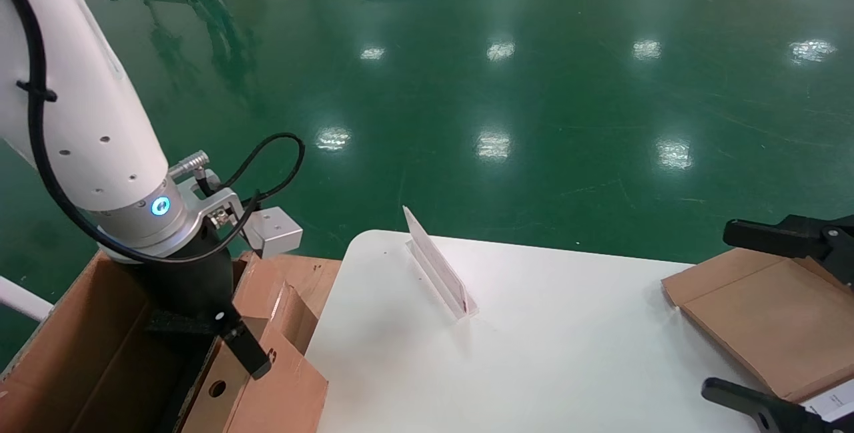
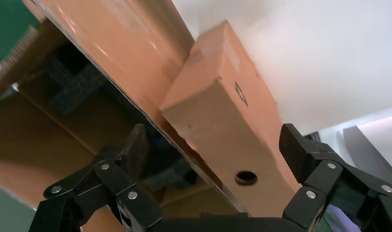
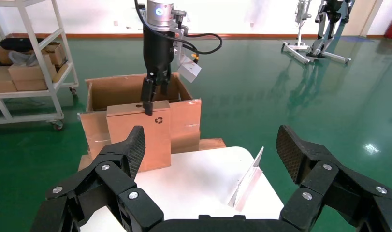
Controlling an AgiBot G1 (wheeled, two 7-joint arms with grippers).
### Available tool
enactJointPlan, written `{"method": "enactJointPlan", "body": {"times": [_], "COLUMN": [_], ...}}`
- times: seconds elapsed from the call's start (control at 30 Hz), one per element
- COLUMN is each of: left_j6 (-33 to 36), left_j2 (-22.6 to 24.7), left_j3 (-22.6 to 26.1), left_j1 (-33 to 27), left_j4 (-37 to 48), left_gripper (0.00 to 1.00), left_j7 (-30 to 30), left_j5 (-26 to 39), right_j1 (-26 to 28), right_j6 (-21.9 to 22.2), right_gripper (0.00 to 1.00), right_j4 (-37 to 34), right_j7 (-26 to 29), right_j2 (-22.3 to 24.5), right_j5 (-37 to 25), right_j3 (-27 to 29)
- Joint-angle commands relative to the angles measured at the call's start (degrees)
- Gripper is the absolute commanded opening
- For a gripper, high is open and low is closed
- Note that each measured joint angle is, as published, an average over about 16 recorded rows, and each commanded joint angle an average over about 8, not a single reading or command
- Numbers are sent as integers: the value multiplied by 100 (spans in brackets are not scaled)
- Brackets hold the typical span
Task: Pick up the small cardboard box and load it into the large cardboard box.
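The small cardboard box [image 1: 280,386] stands upright at the white table's left edge, leaning on the near wall of the large cardboard box [image 1: 60,339]. Its round hole and recycling symbol show in the left wrist view [image 2: 223,125]; it also shows in the right wrist view [image 3: 138,137]. My left gripper [image 2: 215,140] is open, reaching down over both. One finger [image 1: 248,349] is outside the small box and the other is inside the carton [image 2: 39,140]. Black foam [image 2: 68,87] lies in the carton [image 3: 116,89]. My right gripper [image 1: 719,311] is open and empty at the table's right.
A clear plastic sign holder [image 1: 440,273] stands near the table's far left corner and also shows in the right wrist view [image 3: 247,183]. A flat brown cardboard piece [image 1: 767,319] with a white label lies under my right gripper [image 3: 210,140]. A white shelf trolley [image 3: 29,72] stands beyond the carton.
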Motion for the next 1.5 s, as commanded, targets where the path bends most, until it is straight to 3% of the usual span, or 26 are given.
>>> {"method": "enactJointPlan", "body": {"times": [0.03, 0.43, 1.07, 1.23, 1.27, 1.33, 1.5], "left_j6": [3, -96, -405, -457, -463, -474, -492], "left_j2": [58, -87, -390, -423, -427, -434, -445], "left_j3": [151, 558, 662, 661, 661, 660, 660], "left_j1": [-86, -125, 106, 135, 139, 145, 155], "left_j4": [0, -1, -1, -1, -1, -1, -1], "left_gripper": [100, 100, 100, 37, 25, 0, 0], "left_j7": [-130, -470, -517, -512, -512, -511, -509], "left_j5": [-102, -471, -474, -467, -466, -464, -462], "right_j1": [0, 0, 0, 0, 0, 0, 0], "right_j6": [0, 0, 0, 0, 0, 0, 0], "right_gripper": [100, 100, 100, 100, 97, 74, 11], "right_j4": [0, 0, 0, 0, 0, 0, 0], "right_j7": [0, 0, 0, 0, 0, 0, 0], "right_j2": [0, 0, 0, 0, 0, 0, 0], "right_j5": [0, 0, 0, 0, 0, 0, 0], "right_j3": [0, 0, 0, 0, 0, 0, 0]}}
